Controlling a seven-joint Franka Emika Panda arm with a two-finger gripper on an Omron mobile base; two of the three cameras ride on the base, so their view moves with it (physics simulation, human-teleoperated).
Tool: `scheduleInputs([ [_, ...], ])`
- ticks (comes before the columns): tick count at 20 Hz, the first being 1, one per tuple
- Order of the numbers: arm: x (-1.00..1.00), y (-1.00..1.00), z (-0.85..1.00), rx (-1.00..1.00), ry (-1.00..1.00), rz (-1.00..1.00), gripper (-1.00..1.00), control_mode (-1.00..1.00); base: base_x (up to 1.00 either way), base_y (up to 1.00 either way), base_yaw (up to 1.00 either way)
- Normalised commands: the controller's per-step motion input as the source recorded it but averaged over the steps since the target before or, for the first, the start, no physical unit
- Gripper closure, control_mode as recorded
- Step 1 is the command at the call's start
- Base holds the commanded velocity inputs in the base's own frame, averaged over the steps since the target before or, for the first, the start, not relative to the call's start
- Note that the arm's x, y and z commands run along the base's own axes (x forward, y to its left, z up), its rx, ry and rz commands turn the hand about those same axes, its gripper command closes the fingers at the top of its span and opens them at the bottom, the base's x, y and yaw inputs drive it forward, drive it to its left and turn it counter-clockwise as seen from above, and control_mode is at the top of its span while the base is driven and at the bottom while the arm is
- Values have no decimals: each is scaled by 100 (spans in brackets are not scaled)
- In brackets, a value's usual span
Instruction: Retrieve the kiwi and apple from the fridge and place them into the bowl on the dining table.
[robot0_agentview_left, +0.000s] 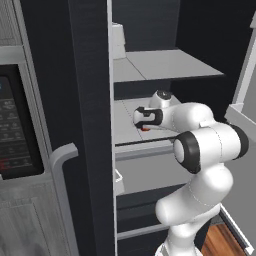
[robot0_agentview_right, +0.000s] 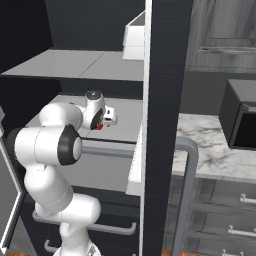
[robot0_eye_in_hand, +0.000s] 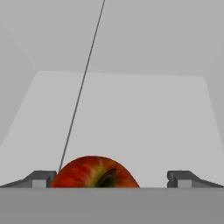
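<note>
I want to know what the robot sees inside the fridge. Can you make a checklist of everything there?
Surface: light grey fridge shelf, a thin seam line running across it.
Job's things: apple sits on that shelf, between the end effector's fingertips but nearer the left one; fridge stands open.
Clutter: a white bin on the fridge door.
End effector: end effector open, reaching in at the apple; contact cannot be told.
Cables: nothing seen.
Surroundings: microwave beside the fridge, marble counter, grey drawers.
</note>
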Motion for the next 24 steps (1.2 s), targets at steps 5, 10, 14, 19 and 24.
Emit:
scheduleInputs([
  [5, -24, 0, -63, 0, 1, -4, -100, -100, 0, 0, 0],
  [10, -9, 0, -60, 0, 0, -4, -100, -100, 0, 0, 0],
  [14, -12, 0, -67, 0, 4, -4, 100, -100, 0, 0, 0],
  [19, -31, 0, -76, 0, 9, -5, 100, -100, 0, 0, 0],
  [24, -59, 0, -79, 0, 8, -4, 100, -100, 0, 0, 0],
])
